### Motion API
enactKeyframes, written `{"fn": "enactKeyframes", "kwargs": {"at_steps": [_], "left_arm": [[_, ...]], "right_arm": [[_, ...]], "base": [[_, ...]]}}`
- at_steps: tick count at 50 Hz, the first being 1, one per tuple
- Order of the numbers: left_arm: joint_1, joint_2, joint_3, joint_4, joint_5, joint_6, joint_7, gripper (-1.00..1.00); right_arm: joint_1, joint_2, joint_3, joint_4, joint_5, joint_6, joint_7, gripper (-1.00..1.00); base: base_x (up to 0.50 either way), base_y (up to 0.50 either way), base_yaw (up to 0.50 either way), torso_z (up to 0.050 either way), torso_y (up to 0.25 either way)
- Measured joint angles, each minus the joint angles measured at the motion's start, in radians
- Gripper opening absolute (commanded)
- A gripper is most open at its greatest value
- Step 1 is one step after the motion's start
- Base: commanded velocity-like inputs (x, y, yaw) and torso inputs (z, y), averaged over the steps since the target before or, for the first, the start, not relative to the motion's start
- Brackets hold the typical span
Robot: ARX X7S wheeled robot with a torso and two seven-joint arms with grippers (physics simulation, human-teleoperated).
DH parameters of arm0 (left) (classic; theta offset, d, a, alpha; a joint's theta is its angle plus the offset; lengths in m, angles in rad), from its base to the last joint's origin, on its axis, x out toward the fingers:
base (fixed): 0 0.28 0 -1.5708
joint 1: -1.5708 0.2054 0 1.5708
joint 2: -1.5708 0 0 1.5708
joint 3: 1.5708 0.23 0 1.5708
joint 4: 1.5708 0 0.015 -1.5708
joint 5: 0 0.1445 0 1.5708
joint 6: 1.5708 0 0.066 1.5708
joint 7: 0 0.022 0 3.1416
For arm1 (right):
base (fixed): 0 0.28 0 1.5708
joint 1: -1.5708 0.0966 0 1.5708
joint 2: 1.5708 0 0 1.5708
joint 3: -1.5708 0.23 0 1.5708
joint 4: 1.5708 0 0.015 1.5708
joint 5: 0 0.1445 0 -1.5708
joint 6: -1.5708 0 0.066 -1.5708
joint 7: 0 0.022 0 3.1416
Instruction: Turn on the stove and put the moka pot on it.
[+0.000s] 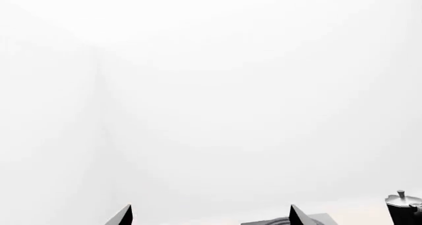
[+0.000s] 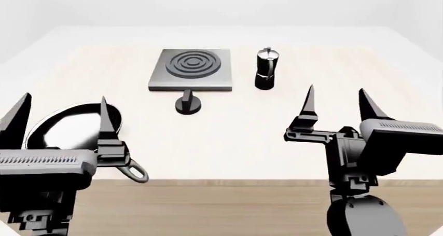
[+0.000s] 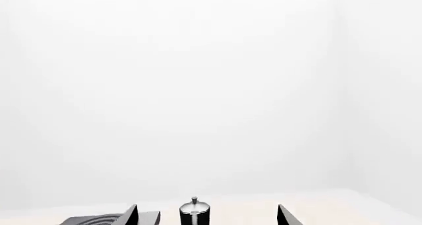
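The stove [image 2: 190, 69] is a flat grey hotplate with ring burner at the table's far middle. Its round black knob [image 2: 188, 104] stands just in front of it. The moka pot [image 2: 265, 69], black with a silver lid, stands upright right of the stove. My left gripper [image 2: 59, 114] is open and empty near the front left, over the frying pan. My right gripper [image 2: 335, 103] is open and empty at the front right, well short of the pot. The right wrist view shows the pot's lid [image 3: 194, 212] between its fingertips, far off. The left wrist view shows the stove's edge [image 1: 277, 220] and the pot [image 1: 403, 207].
A black frying pan [image 2: 66, 127] with a shiny inside lies at the front left, its handle ring [image 2: 137, 172] toward the table's front edge. The pale wooden table [image 2: 235, 137] ends at a darker front strip. White walls stand behind.
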Motion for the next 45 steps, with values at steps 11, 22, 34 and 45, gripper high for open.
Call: {"fn": "enactKeyframes", "kwargs": {"at_steps": [11,22,34,45], "left_arm": [[-0.002,-0.018,-0.029,0.085,-0.023,-0.036,-0.001,1.00],[-0.006,-0.026,-0.039,0.124,-0.040,-0.057,-0.003,1.00],[-0.003,-0.029,-0.043,0.142,-0.055,-0.058,-0.007,1.00],[0.006,-0.024,-0.044,0.129,-0.055,-0.039,-0.019,1.00]], "right_arm": [[0.019,0.012,0.008,-0.061,0.023,0.028,0.014,1.00],[0.026,0.020,0.013,-0.095,0.045,0.047,0.025,1.00],[0.024,0.025,0.010,-0.107,0.056,0.048,0.036,1.00],[0.023,0.031,0.002,-0.110,0.056,0.042,0.047,1.00]], "base": [[0.00,0.00,0.00,0.050,0.000],[0.00,0.00,0.00,0.050,0.000],[0.00,0.00,0.00,0.050,0.000],[0.00,0.00,0.00,0.014,0.000]]}}
